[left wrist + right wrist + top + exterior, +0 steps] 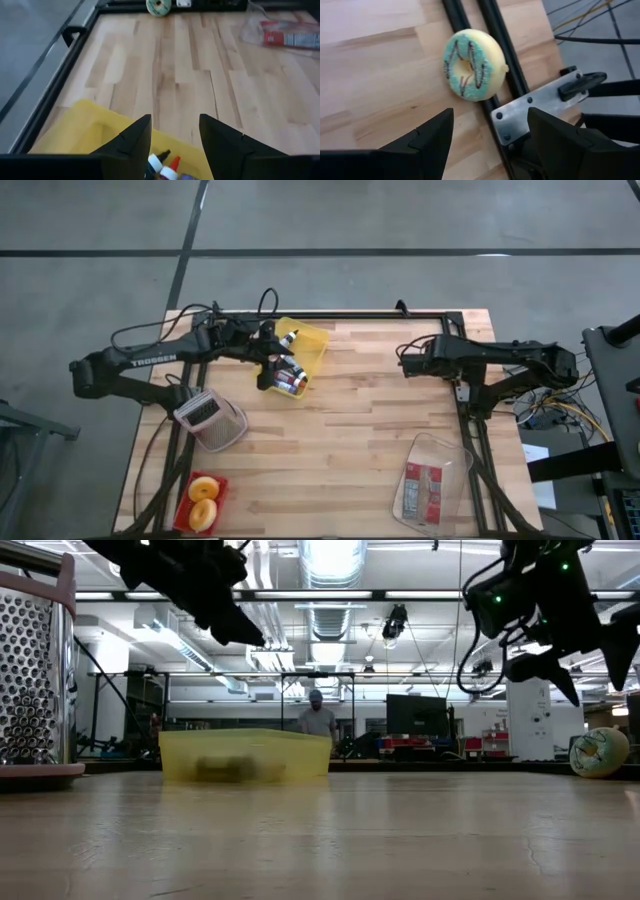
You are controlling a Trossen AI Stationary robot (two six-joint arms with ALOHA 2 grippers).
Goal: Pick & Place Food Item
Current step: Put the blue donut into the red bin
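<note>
The food item is a doughnut (472,65) with green icing and dark stripes. It leans against the black frame rail (455,17) at the table's right side and also shows in the low view (598,752) and the left wrist view (158,6). My right gripper (490,135) hovers open above it, one finger on either side, apart from it. My left gripper (175,140) hangs open over the yellow bin (305,345), above small bottles (162,167) lying inside.
A metal grater (210,420) and a red tray with two yellow rings (203,500) sit near left. A clear tub holding a packet (432,485) is near right. A metal bracket (535,112) and cables lie beyond the rail. Bare wood fills the middle.
</note>
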